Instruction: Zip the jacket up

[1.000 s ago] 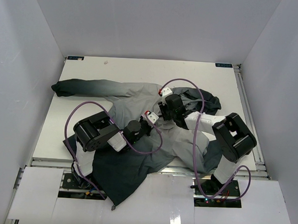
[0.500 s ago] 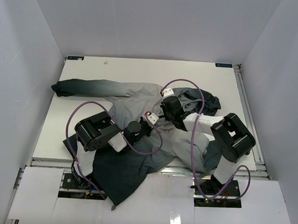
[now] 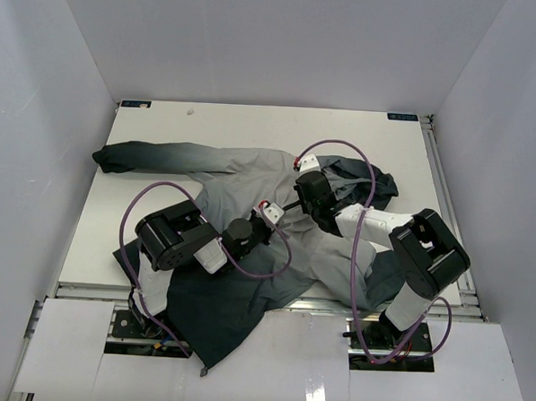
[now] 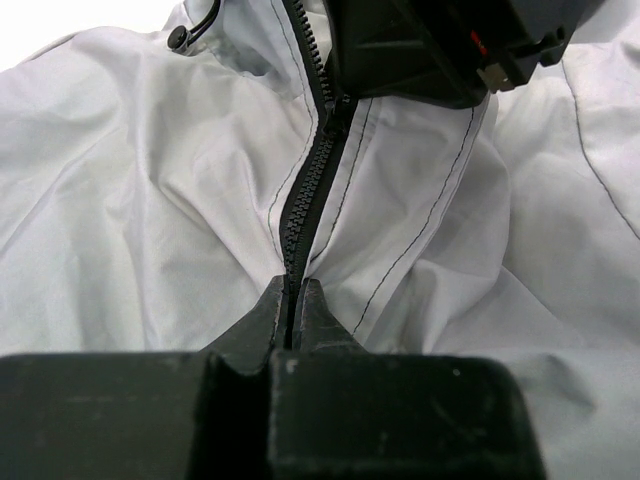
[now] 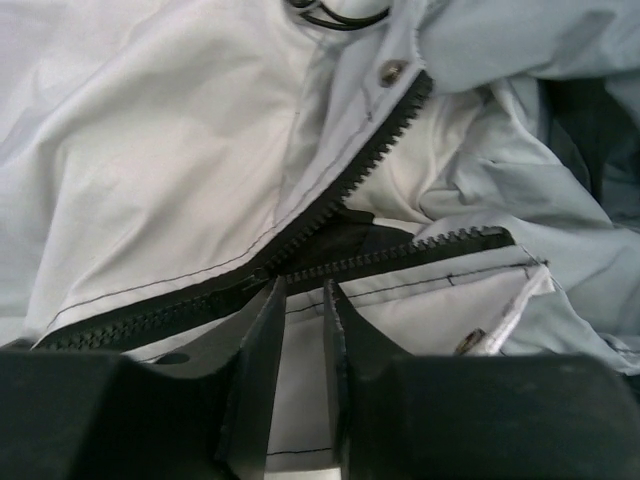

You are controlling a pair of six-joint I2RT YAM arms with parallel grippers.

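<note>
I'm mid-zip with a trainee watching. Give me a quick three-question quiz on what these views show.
1. True or false: the zipper of the jacket is closed all the way up to the collar.
2. What is the left gripper shut on? A) a cuff B) the joined zipper C) the hood cord
3. Fill in: in the overhead view, one sleeve stretches toward the ___ side of the table.
Key: 1 false, the teeth split apart just past the right gripper; 2 B; 3 left.
</note>
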